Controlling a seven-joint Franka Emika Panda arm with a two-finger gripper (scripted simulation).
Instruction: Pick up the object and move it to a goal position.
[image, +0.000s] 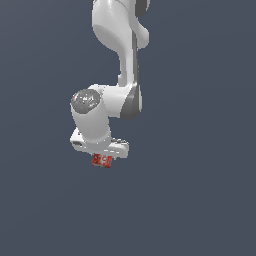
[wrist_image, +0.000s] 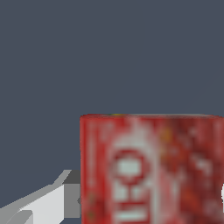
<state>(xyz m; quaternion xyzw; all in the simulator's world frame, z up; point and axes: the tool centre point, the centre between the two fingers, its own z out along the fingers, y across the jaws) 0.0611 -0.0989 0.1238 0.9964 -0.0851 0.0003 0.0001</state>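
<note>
Exterior view. The arm (image: 120, 60) comes down from the top of the frame, bends at a grey-capped joint, and ends in the hand (image: 101, 152), which points downward. Directly under the hand and touching it is the box (image: 101, 161): small, red, with white marks on its face. Only its lower part shows below the hand body; the upper part is hidden behind the hand. The fingers themselves are too small and too covered here to make out. Background is a uniform dark blue-grey all round; whether the box rests on a surface or hangs clear of it cannot be told, since no edge or shadow shows under it.

Wrist view. The box (wrist_image: 151, 170) fills the lower part of the picture, very close to the camera. Face is red, mottled, with blurred white lettering running along it; individual letters unreadable apart from a ring-like shape. Its top edge is straight and level in the frame. One light grey finger (wrist_image: 39, 203) lies against the box's side, touching it. The opposite finger is only a sliver at the frame edge on the other side of the box. Hand reads as pinched on the box, box sitting between the fingers.
</note>
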